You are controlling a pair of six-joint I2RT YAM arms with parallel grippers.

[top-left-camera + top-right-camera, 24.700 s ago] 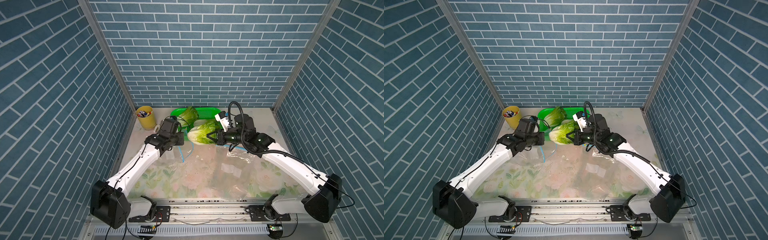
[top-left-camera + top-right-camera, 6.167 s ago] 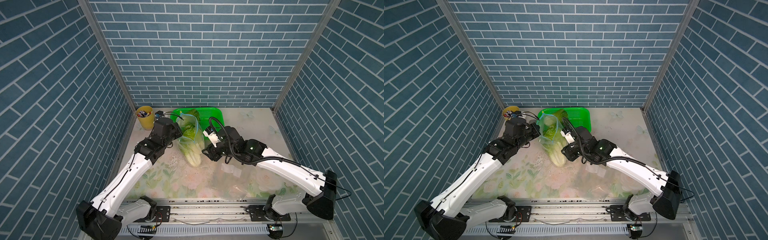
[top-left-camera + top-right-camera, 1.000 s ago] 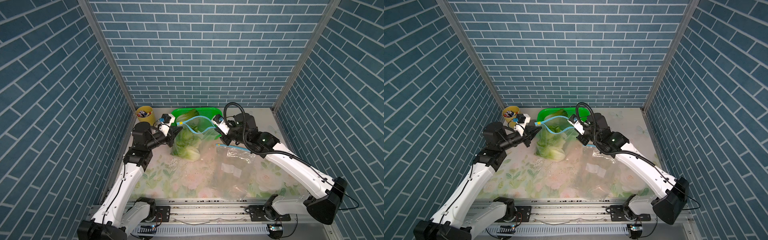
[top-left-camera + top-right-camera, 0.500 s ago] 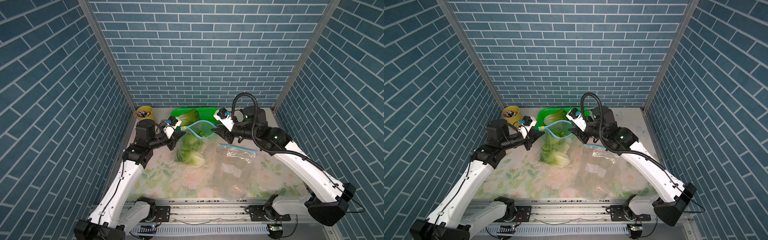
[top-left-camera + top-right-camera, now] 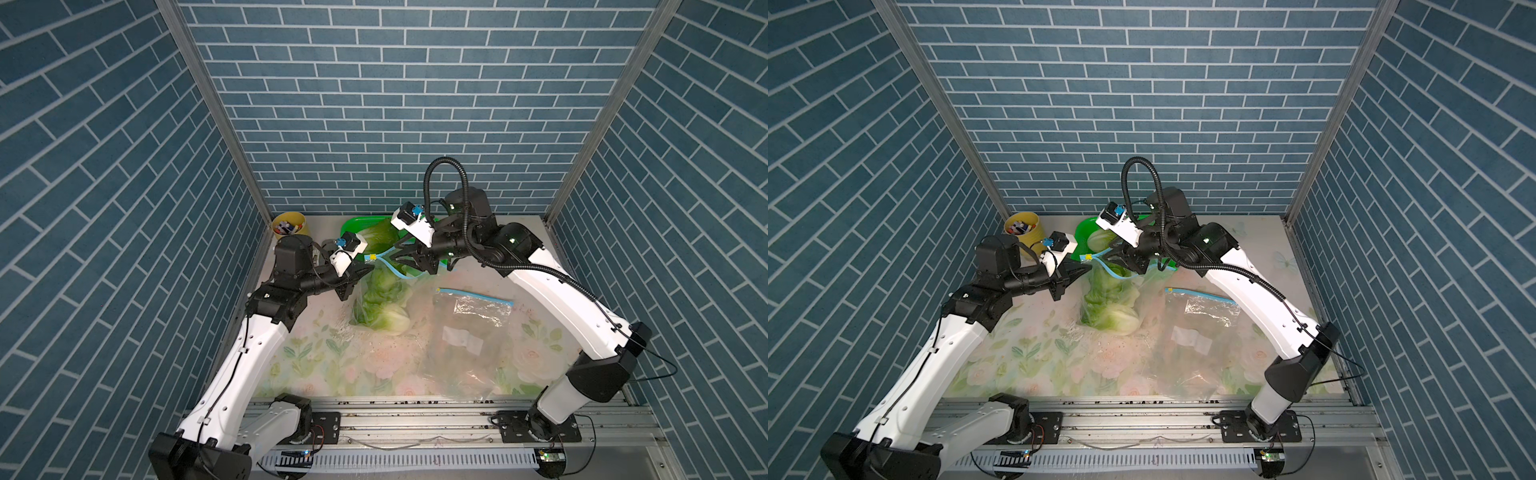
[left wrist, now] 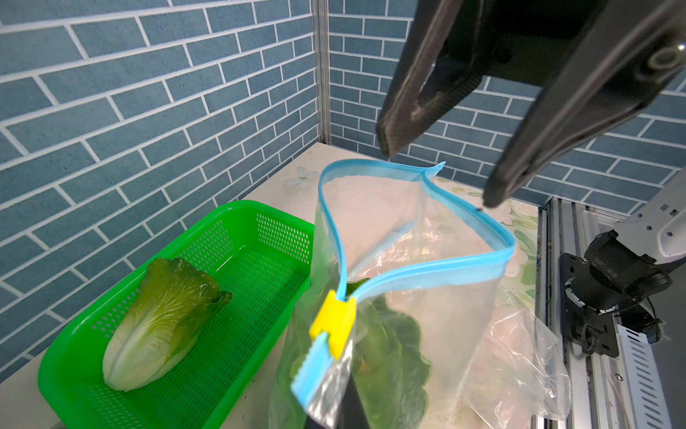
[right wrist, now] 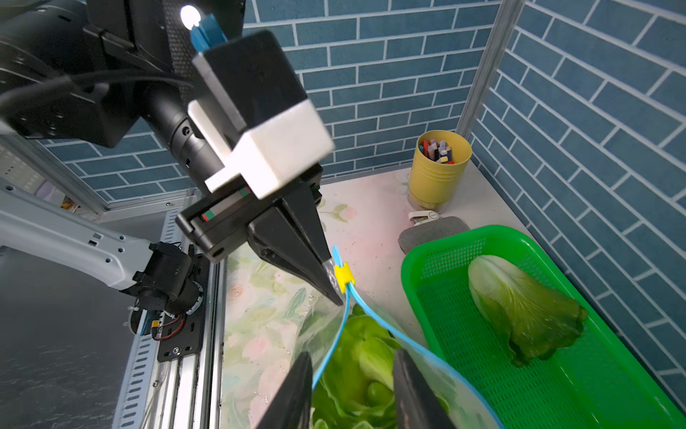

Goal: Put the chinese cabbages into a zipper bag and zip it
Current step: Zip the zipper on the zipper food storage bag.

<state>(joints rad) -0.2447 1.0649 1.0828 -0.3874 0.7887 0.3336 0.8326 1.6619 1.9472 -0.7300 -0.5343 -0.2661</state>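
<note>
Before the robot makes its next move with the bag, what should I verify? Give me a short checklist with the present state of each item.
1. The left gripper is shut on the zipper bag corner, by the yellow slider: ok.
2. Bag mouth open: ok.
3. The right gripper open, holding nothing: ok.
4. All bagged: not ok; one cabbage lies in the green basket.
5. Number of cabbages inside the bag: cannot tell.

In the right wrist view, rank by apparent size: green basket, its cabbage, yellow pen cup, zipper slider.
1. green basket
2. cabbage in the basket
3. yellow pen cup, farther off, so real size unsure
4. yellow zipper slider
</note>
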